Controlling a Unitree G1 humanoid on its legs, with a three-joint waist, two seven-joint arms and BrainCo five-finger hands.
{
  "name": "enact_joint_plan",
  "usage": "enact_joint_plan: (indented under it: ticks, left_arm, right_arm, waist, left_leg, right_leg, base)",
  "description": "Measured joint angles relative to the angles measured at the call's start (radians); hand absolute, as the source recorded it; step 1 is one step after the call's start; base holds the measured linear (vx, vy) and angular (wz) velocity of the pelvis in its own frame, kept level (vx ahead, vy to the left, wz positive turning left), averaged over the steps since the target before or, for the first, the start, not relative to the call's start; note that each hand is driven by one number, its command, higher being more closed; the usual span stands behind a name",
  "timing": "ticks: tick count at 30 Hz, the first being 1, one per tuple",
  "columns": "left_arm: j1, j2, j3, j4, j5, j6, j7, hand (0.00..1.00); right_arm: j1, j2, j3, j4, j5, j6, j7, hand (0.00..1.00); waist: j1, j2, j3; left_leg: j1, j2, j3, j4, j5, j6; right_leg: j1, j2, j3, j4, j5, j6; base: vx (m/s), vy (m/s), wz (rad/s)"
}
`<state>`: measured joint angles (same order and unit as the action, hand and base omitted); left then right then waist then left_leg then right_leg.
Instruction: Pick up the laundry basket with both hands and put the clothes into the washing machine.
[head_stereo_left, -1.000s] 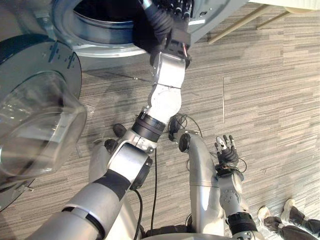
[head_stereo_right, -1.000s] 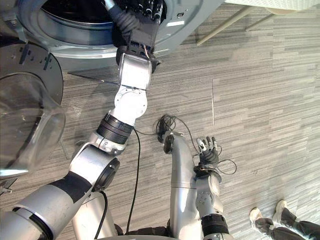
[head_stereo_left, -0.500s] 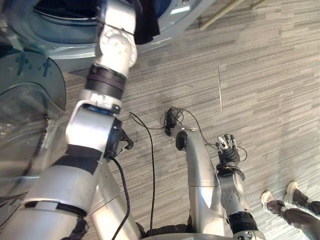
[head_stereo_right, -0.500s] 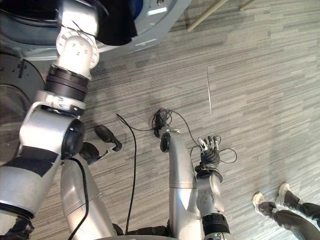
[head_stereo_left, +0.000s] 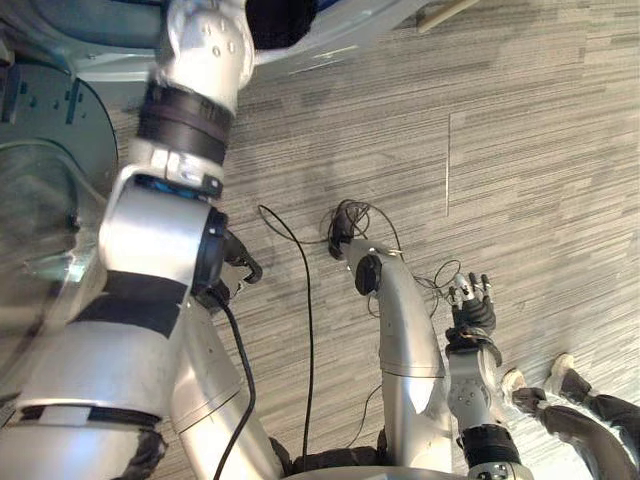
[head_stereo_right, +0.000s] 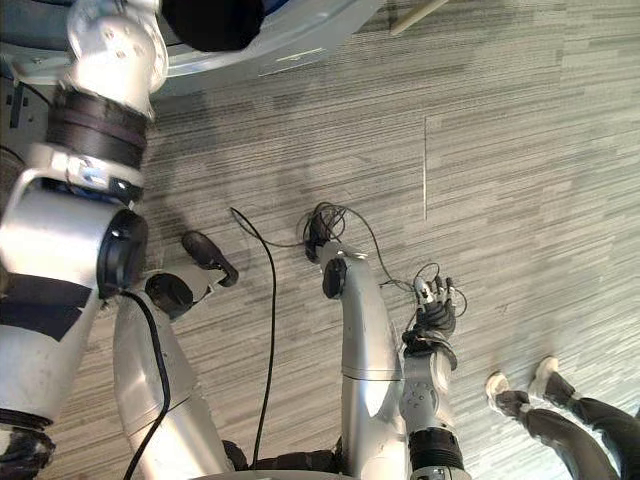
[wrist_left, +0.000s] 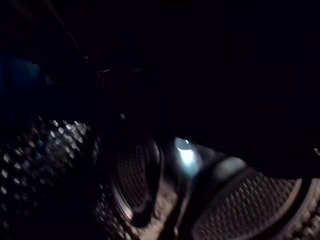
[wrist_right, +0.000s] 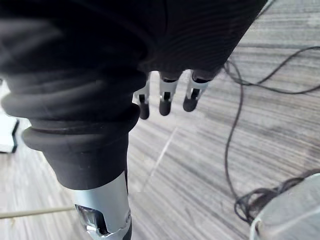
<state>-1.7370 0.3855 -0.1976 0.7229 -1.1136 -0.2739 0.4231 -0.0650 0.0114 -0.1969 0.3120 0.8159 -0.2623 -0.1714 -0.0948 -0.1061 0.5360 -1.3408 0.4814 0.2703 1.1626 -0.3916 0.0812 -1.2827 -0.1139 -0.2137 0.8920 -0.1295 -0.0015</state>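
Reaching into the washing machine (head_stereo_right: 300, 42), upper left.
I cannot tell how my left robot hand (head_stereo_right: 212, 20) stands; right robot hand (head_stereo_right: 437, 318) hangs relaxed, empty, lower right.

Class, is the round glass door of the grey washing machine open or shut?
Open. The round glass door is swung aside, left of the grey washing machine, and the left hand reaches into its drum.

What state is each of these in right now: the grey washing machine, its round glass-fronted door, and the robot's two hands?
Grey washing machine: opening uncovered.
Round glass-fronted door: swung open.
Left hand: reaching into the machine's opening; whether it holds anything cannot be told.
Right hand: open, holding nothing.
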Motion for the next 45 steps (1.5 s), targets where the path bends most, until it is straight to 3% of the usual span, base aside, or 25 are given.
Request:
enact_joint_plan:
  ticks: [2, 4, 5, 7, 11, 13, 15, 16, 18, 21, 22, 23, 25, 30, 34, 37, 38, 42, 45]
  left_arm:
    - [-0.008, 0.046, -0.068, -0.049, 0.097, -0.006, 0.062, 0.0]
    - [-0.029, 0.075, -0.108, -0.093, 0.423, 0.013, 0.235, 0.0]
    - [-0.029, 0.089, -0.118, -0.106, 0.495, 0.018, 0.279, 0.0]
    - [-0.029, 0.134, -0.143, -0.134, 0.747, 0.069, 0.441, 0.0]
    - [-0.03, 0.177, -0.169, -0.163, 0.995, 0.164, 0.562, 0.0]
    - [-0.03, 0.198, -0.213, -0.166, 1.122, 0.218, 0.554, 0.0]
    - [-0.039, 0.233, -0.335, -0.166, 1.335, 0.277, 0.474, 0.0]
    - [-0.041, 0.24, -0.358, -0.16, 1.381, 0.297, 0.443, 0.0]
    - [-0.042, 0.246, -0.445, -0.122, 1.603, 0.342, 0.279, 0.0]
    - [-0.002, 0.204, -0.478, -0.013, 1.775, 0.354, 0.077, 0.0]
    - [0.034, 0.153, -0.432, 0.047, 1.775, 0.356, 0.006, 0.0]
    - [0.052, 0.125, -0.39, 0.077, 1.772, 0.36, -0.022, 0.0]
    - [0.117, 0.041, -0.198, 0.172, 1.685, 0.417, -0.093, 0.0]
    - [0.237, 0.002, 0.037, 0.201, 1.545, 0.443, -0.098, 0.0]
    - [0.266, -0.031, 0.152, 0.167, 1.378, 0.368, -0.066, 0.0]
    - [0.348, -0.109, 0.236, 0.099, 1.314, 0.301, -0.022, 0.0]
    - [0.419, -0.177, 0.271, 0.09, 1.281, 0.272, -0.002, 0.0]
    - [0.581, -0.258, 0.318, 0.083, 1.251, 0.237, -0.005, 0.0]
    - [0.753, -0.315, 0.359, 0.143, 1.234, 0.248, -0.009, 0.0]
  right_arm:
    - [0.013, -0.013, -0.021, -0.021, 0.0, -0.006, 0.0, 0.0]
    - [0.034, -0.038, -0.063, -0.026, 0.001, -0.011, 0.002, 0.0]
    - [0.038, -0.043, -0.078, -0.026, 0.001, -0.014, 0.002, 0.0]
    - [0.068, -0.072, -0.125, -0.052, 0.0, -0.023, 0.001, 0.0]
    - [0.079, -0.093, -0.163, -0.063, -0.001, -0.044, -0.001, 0.0]
    - [0.078, -0.095, -0.16, -0.061, 0.0, -0.046, 0.001, 0.0]
    - [0.072, -0.091, -0.135, -0.051, 0.018, -0.066, 0.02, 0.0]
    - [0.065, -0.087, -0.128, -0.043, 0.022, -0.076, 0.026, 0.0]
    - [0.023, -0.063, -0.093, 0.002, 0.055, -0.102, 0.048, 0.0]
    - [-0.014, -0.037, -0.035, 0.054, 0.086, -0.105, 0.066, 0.0]
    - [-0.018, -0.025, -0.016, 0.059, 0.09, -0.101, 0.071, 0.0]
    - [-0.018, -0.02, -0.008, 0.06, 0.091, -0.099, 0.073, 0.0]
    - [-0.018, -0.015, 0.011, 0.059, 0.095, -0.073, 0.087, 0.0]
    - [-0.004, -0.012, 0.015, 0.059, 0.095, -0.053, 0.086, 0.0]
    - [-0.003, 0.022, 0.015, 0.06, 0.095, -0.042, 0.085, 0.0]
    - [-0.003, 0.034, 0.015, 0.066, 0.094, -0.039, 0.083, 0.0]
    - [-0.003, 0.031, 0.015, 0.067, 0.094, -0.04, 0.082, 0.0]
    - [-0.008, 0.02, 0.035, 0.087, 0.078, -0.039, 0.082, 0.0]
    - [-0.01, 0.022, 0.039, 0.132, 0.073, -0.034, 0.065, 0.0]
  waist:
    - [0.002, 0.001, 0.001]
    - [0.007, -0.001, 0.007]
    - [0.01, -0.001, 0.007]
    - [0.024, -0.002, 0.007]
    - [0.025, -0.003, 0.006]
    - [0.025, -0.003, 0.006]
    - [0.028, -0.004, 0.006]
    - [0.027, -0.004, 0.006]
    - [0.027, -0.004, 0.006]
    - [0.024, -0.005, 0.005]
    - [0.024, -0.005, 0.005]
    - [0.023, -0.006, 0.005]
    - [0.012, -0.008, 0.005]
    - [-0.014, -0.008, 0.006]
    - [-0.014, -0.008, 0.006]
    - [-0.014, -0.008, 0.006]
    - [-0.007, -0.008, 0.006]
    - [0.0, -0.008, 0.006]
    - [0.003, -0.007, 0.005]
  left_leg:
    - [-0.02, 0.004, -0.006, 0.011, 0.0, 0.0]
    - [-0.041, 0.009, -0.02, 0.038, 0.0, 0.0]
    - [-0.044, 0.012, -0.021, 0.043, 0.0, 0.0]
    - [-0.061, 0.035, -0.022, 0.078, -0.002, 0.003]
    - [-0.089, 0.07, -0.029, 0.126, -0.01, 0.017]
    - [-0.093, 0.076, -0.029, 0.136, -0.014, 0.022]
    - [-0.093, 0.068, -0.029, 0.134, -0.014, 0.023]
    - [-0.092, 0.064, -0.029, 0.132, -0.014, 0.023]
    - [-0.085, 0.048, -0.023, 0.119, -0.014, 0.023]
    - [-0.06, 0.026, -0.011, 0.087, -0.014, 0.023]
    - [-0.054, 0.026, -0.005, 0.073, -0.015, 0.023]
    - [-0.054, 0.026, -0.005, 0.067, -0.016, 0.023]
    - [-0.059, 0.042, -0.004, 0.057, -0.021, 0.025]
    - [-0.085, 0.065, -0.012, 0.055, -0.023, 0.014]
    - [-0.092, 0.054, -0.027, 0.051, -0.012, 0.007]
    - [-0.083, 0.02, -0.044, 0.04, 0.005, 0.004]
    - [-0.054, 0.001, -0.05, 0.029, 0.01, 0.0]
    - [0.042, -0.032, -0.039, -0.025, 0.025, -0.01]
    - [0.172, -0.07, -0.015, -0.107, 0.047, -0.023]
  right_leg:
    - [-0.012, 0.0, -0.003, 0.004, 0.0, 0.0]
    - [-0.022, 0.0, -0.01, 0.016, -0.001, 0.001]
    - [-0.024, 0.002, -0.009, 0.018, -0.001, 0.001]
    - [-0.033, 0.014, -0.007, 0.023, 0.0, 0.001]
    - [-0.039, 0.036, -0.008, 0.025, 0.002, 0.005]
    - [-0.04, 0.038, -0.005, 0.029, 0.002, 0.005]
    - [-0.038, 0.03, -0.006, 0.029, 0.004, 0.009]
    - [-0.037, 0.027, -0.007, 0.029, 0.004, 0.009]
    - [-0.034, 0.012, -0.008, 0.029, 0.005, 0.012]
    - [-0.027, 0.001, 0.0, 0.02, 0.009, 0.019]
    - [-0.026, 0.002, 0.0, 0.013, 0.011, 0.02]
    - [-0.026, 0.005, 0.0, 0.008, 0.012, 0.021]
    - [-0.029, 0.019, -0.006, -0.012, 0.01, 0.023]
    - [-0.044, 0.041, -0.012, -0.037, 0.004, 0.033]
    - [-0.047, 0.028, -0.025, -0.012, 0.003, 0.023]
    - [-0.044, 0.004, -0.028, 0.027, 0.003, 0.005]
    - [-0.019, -0.01, -0.031, 0.043, -0.003, -0.002]
    - [0.064, -0.031, -0.033, 0.03, -0.014, 0.001]
    - [0.173, -0.046, -0.03, -0.014, -0.025, 0.001]
  base:
    - [-0.03, 0.048, -0.07]
    - [-0.02, 0.037, -0.07]
    - [-0.02, 0.032, -0.16]
    - [-0.05, 0.05, -0.28]
    - [-0.06, 0.046, -0.26]
    - [-0.07, 0.04, -0.09]
    - [-0.08, 0.035, 0.09]
    - [-0.09, 0.028, 0.17]
    - [-0.1, 0.021, 0.23]
    - [-0.13, 0.001, 0.19]
    - [-0.13, -0.018, 0.06]
    - [-0.13, -0.026, -0.03]
    - [-0.12, -0.024, -0.22]
    - [-0.11, -0.006, -0.21]
    - [-0.07, -0.012, 0.15]
    - [-0.06, -0.015, 0.51]
    - [-0.04, -0.016, 0.55]
    - [-0.04, -0.031, 0.41]
    - [-0.04, -0.059, 0.37]
